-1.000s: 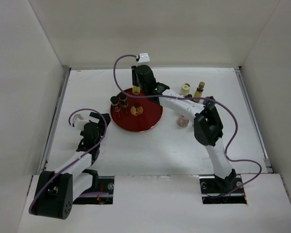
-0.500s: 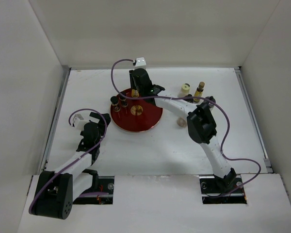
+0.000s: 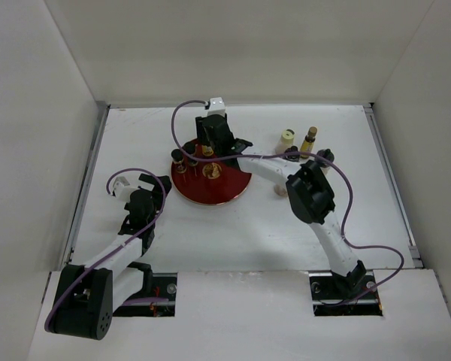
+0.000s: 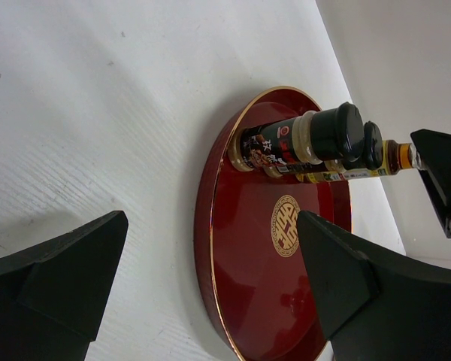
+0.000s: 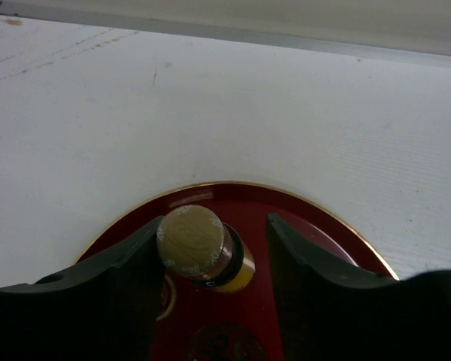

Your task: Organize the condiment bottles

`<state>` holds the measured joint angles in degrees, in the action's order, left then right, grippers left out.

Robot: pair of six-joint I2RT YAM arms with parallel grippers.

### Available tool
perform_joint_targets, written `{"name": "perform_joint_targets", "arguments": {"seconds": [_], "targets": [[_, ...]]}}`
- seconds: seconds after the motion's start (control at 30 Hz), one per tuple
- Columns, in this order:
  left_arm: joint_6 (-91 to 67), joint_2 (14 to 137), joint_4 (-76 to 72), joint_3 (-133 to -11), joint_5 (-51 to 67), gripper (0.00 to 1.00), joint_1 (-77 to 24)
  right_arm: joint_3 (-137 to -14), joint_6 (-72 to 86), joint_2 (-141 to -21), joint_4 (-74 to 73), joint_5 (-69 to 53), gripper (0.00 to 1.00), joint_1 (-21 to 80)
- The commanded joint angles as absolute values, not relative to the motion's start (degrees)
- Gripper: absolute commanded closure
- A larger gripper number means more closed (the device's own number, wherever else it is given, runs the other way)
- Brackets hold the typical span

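The round red tray [image 3: 227, 189] lies mid-table. Two dark condiment bottles with black caps [image 3: 183, 157] stand on its left rim, and the nearer one [image 4: 301, 139] shows in the left wrist view. My right gripper [image 3: 209, 144] hovers over the tray's far edge, open. An amber bottle with a gold cap [image 5: 199, 244] stands on the tray between its fingers, against the left finger and apart from the right one. A cream bottle [image 3: 286, 138] and an amber gold-capped bottle [image 3: 309, 140] stand on the table at the back right. My left gripper [image 3: 155, 184] rests open, left of the tray, holding nothing.
A small pale jar [image 3: 280, 190] sits on the table right of the tray, partly under the right arm. The right arm's purple cable [image 3: 182, 113] loops above the tray's far side. White walls enclose the table on three sides.
My right gripper has lowered the amber bottle onto the tray and opened its jaws around it. The left arm has stayed still.
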<state>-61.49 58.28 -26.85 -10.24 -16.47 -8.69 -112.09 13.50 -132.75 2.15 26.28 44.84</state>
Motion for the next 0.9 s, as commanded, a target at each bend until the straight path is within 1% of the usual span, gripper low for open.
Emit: {"name": "perform_joint_targets", "arguments": {"seconds": [0.0, 0.13, 0.3, 0.4, 0.47, 0.53, 0.6, 0.7, 0.73, 0.77, 0.8, 0.87], "targets": [[-61.00, 57.22, -29.88, -10.55, -16.96, 0.00, -9.01, -110.74, 14.76, -128.50, 5.89, 26.02, 0.38, 45.66], [-61.26, 57.92, -29.88, -10.63, -16.35, 0.00, -8.83, -110.31, 14.94, -125.69, 6.15, 25.66, 0.31, 45.92], [-61.17, 57.48, -29.88, -10.46, -16.70, 0.00, -8.75, -106.01, 15.21, -119.28, 7.91, 25.40, 0.24, 46.01], [-61.00, 56.96, -29.88, -10.55, -16.35, 0.00, -9.01, -100.31, 15.29, -113.58, 10.10, 25.22, 0.21, 46.01], [-61.00, 56.43, -29.79, -10.37, -16.87, 0.00, -8.92, -93.90, 15.29, -108.13, 12.21, 25.22, 0.21, 46.01], [-61.00, 56.60, -29.71, -10.20, -16.88, 0.00, -8.57, -87.05, 15.38, -102.86, 13.62, 25.57, 0.25, 45.84], [-61.00, 56.34, -29.71, -10.37, -16.52, 0.00, -8.74, -78.70, 16.34, -96.36, 14.50, 25.84, 0.39, 44.17], [-61.00, 55.81, -29.62, -10.28, -16.87, 0.00, -9.01, -67.10, 18.98, -87.31, 12.93, 25.49, 0.63, 40.66], [-61.17, 55.90, -29.62, -10.28, -16.70, 0.00, -9.01, -63.67, 19.94, -84.32, 11.44, 25.58, 0.69, 39.34], [-61.35, 56.07, -29.62, -10.28, -16.44, 0.00, -9.01, -60.94, 20.73, -81.76, 9.69, 25.84, 0.71, 38.11], [-61.43, 55.99, -29.45, -10.37, -16.00, 0.00, -9.01, -58.99, 21.35, -80.09, 8.19, 26.01, 0.72, 37.14], [-61.44, 55.20, -29.44, -10.46, -15.99, 0.00, -9.09, -54.86, 22.67, -76.22, 4.59, 26.36, 0.68, 34.95]]}}
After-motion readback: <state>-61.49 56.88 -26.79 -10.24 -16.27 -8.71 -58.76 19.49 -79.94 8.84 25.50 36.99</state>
